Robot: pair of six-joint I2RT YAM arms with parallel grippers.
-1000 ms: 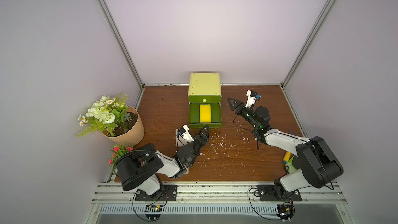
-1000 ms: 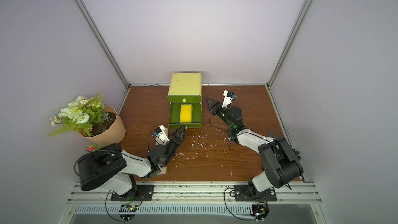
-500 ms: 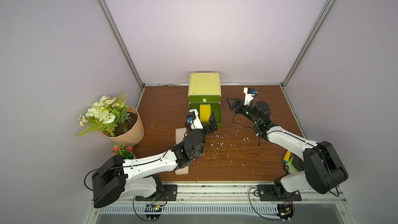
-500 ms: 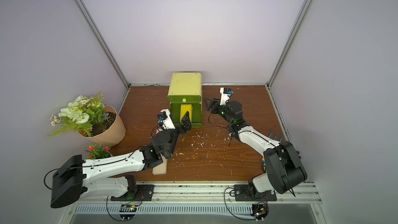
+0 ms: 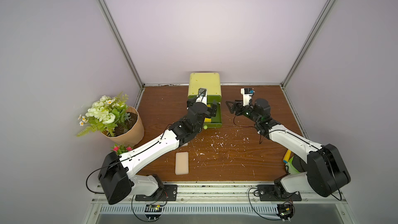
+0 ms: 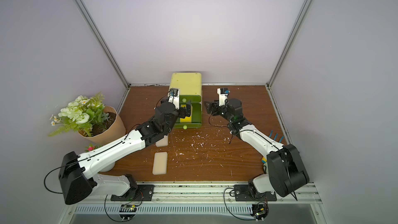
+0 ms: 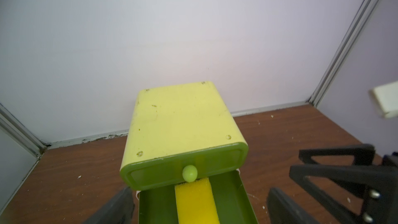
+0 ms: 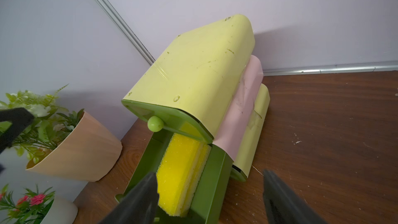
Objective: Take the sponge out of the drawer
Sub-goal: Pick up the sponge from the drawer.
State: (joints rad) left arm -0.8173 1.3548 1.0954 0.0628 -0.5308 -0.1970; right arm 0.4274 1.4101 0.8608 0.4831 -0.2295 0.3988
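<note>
The yellow sponge (image 7: 195, 201) lies in the pulled-out dark green lower drawer (image 7: 237, 197) of a pale green cabinet (image 5: 204, 85) at the back wall. My left gripper (image 7: 200, 210) hovers over the drawer, open, with one finger on each side of it and nothing held. In both top views the left wrist covers most of the sponge (image 6: 185, 119). My right gripper (image 5: 229, 107) floats just right of the drawer (image 5: 217, 117), open and empty. Its wrist view shows the sponge (image 8: 181, 169) standing above the drawer wall (image 8: 213, 175), close to one finger (image 8: 137, 201).
A paper-wrapped flower pot (image 5: 120, 123) stands at the left, with a small red-flowered pot (image 5: 120, 148) in front of it. A white foam block (image 5: 182, 165) lies near the front; another (image 6: 162, 142) is partly under my left arm. White crumbs litter the wooden table (image 5: 237, 158).
My left arm has reached from the front of the table to the open drawer, and its jaws have spread wide. The right gripper has turned slightly in place near the drawer's right side.
</note>
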